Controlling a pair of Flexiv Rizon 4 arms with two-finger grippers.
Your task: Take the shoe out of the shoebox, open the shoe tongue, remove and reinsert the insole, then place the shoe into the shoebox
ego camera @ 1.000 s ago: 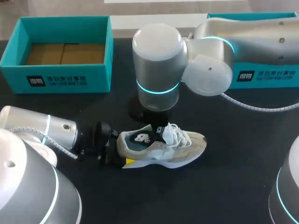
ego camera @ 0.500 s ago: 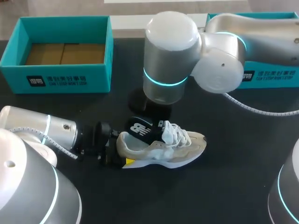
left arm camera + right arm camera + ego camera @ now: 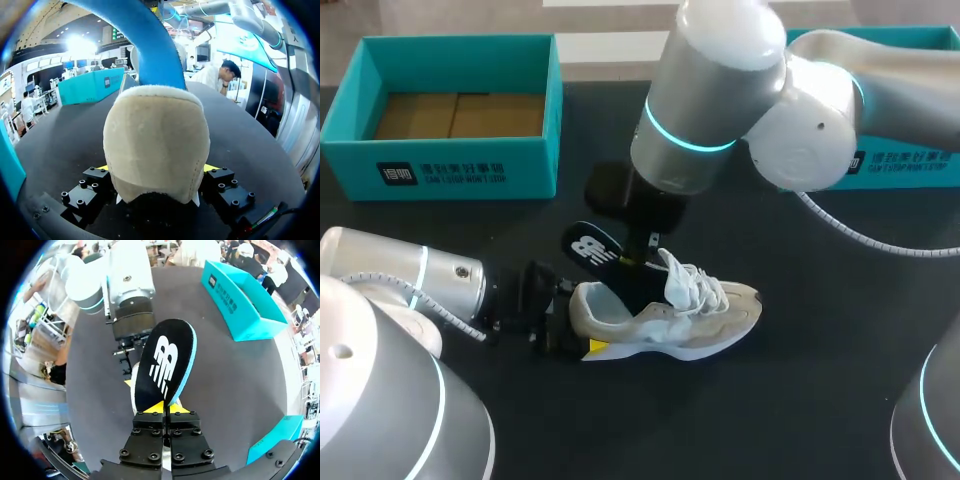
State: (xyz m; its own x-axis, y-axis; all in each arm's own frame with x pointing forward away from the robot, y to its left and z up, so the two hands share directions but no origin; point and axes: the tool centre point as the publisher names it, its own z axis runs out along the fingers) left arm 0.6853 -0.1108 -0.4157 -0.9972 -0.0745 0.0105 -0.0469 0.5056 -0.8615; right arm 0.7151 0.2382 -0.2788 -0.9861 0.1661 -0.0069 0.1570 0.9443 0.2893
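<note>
Black, blue-edged foam insole (image 3: 167, 365) held over beige lace-up sneaker (image 3: 670, 315).
Right fingers (image 3: 156, 408) pinch the insole's side edge; left fingers (image 3: 95, 182) clamp the sneaker's heel.

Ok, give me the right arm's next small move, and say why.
Probably open the right gripper, shut on the insole, to let go of the insole. Its lower end seems to sit in the shoe's opening, while the left gripper clamps the heel and can hold the shoe down.
</note>
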